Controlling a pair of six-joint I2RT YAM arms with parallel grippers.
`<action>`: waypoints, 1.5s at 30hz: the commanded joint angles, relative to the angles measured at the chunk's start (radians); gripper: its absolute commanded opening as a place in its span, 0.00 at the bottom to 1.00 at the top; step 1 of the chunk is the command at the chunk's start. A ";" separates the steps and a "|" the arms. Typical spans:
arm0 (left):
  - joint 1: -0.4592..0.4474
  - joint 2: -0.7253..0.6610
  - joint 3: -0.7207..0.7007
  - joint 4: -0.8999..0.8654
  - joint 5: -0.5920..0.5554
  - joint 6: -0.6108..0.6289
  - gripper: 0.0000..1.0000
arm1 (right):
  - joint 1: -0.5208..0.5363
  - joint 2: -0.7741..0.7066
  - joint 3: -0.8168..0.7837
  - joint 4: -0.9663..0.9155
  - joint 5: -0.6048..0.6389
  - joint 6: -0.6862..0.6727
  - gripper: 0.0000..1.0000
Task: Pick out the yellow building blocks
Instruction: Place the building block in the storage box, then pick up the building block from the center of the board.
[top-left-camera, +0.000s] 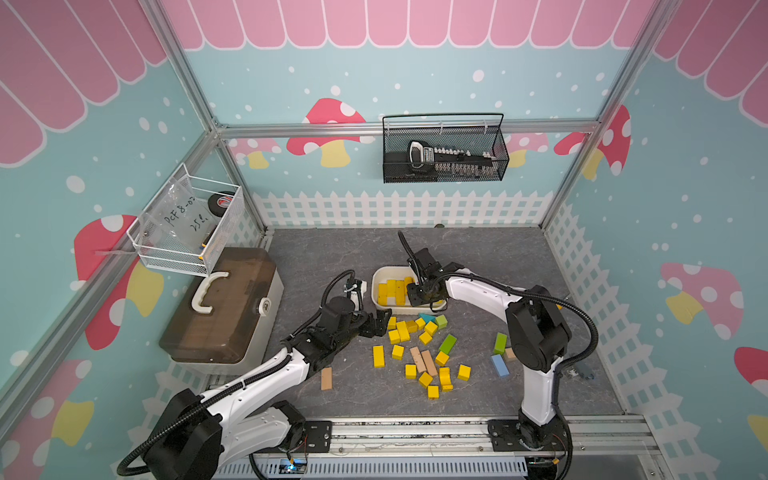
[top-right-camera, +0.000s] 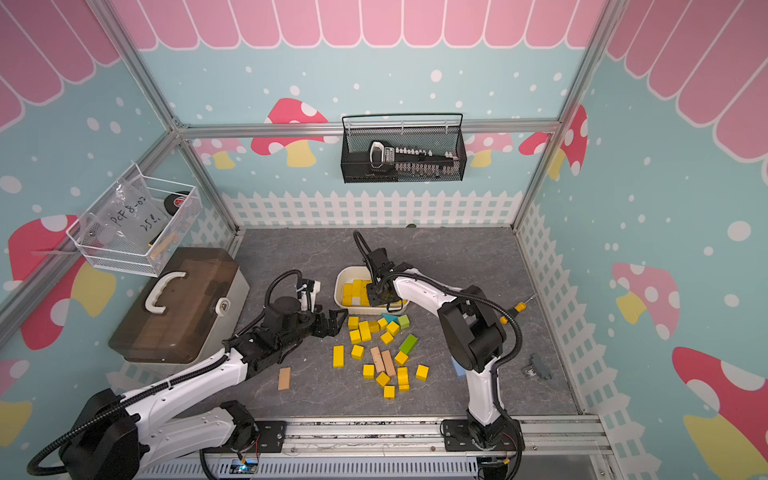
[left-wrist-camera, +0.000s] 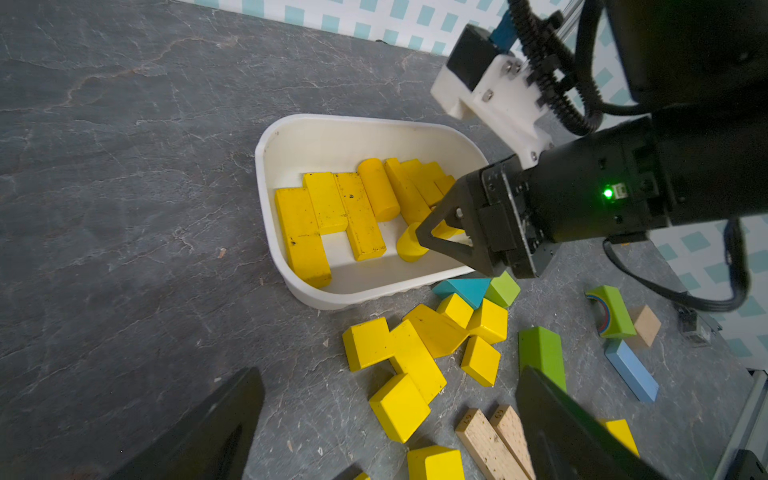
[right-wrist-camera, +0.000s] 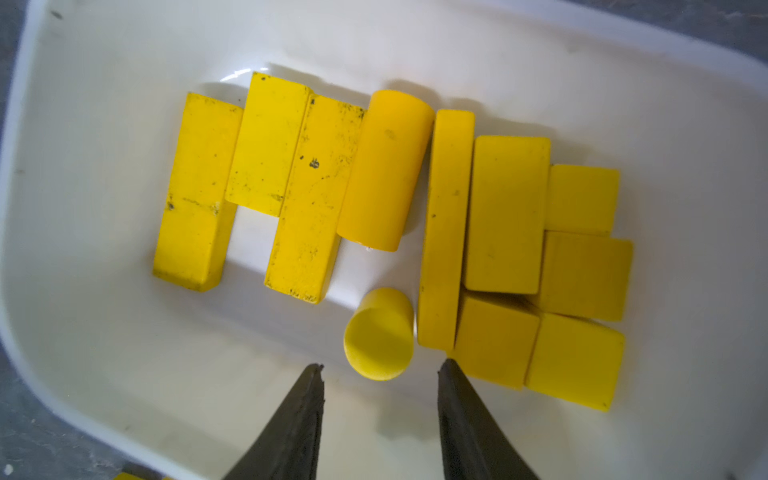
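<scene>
Several yellow building blocks (right-wrist-camera: 505, 212) lie in a white tub (top-left-camera: 374, 291) mid-table, bars and a long cylinder side by side. My right gripper (right-wrist-camera: 381, 365) hangs over the tub's near end, open, nothing between its fingers. A short yellow cylinder (right-wrist-camera: 379, 336) lies in the tub just beyond its fingertips. More yellow blocks (top-left-camera: 401, 330) are scattered on the grey table in front of the tub. My left gripper (top-left-camera: 380, 326) is open at the left edge of that cluster, with nothing between its fingers (left-wrist-camera: 232, 415).
Among the loose yellow blocks are two tan bars (top-left-camera: 424, 359), green blocks (top-left-camera: 448, 343), a teal wedge (top-left-camera: 426, 318) and a blue bar (top-left-camera: 500, 365). Another tan block (top-left-camera: 326, 378) lies by the left arm. A brown-lidded toolbox (top-left-camera: 220, 307) stands at the left.
</scene>
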 joint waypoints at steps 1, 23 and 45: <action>0.006 0.005 0.026 -0.006 0.009 -0.013 0.99 | -0.004 -0.096 -0.031 -0.004 0.013 -0.006 0.47; 0.018 0.006 0.039 -0.039 0.022 -0.022 0.99 | -0.005 -0.821 -0.673 -0.042 0.063 0.121 0.47; 0.062 0.060 0.055 -0.038 0.093 -0.042 0.99 | -0.005 -0.932 -0.914 0.000 0.000 0.259 0.48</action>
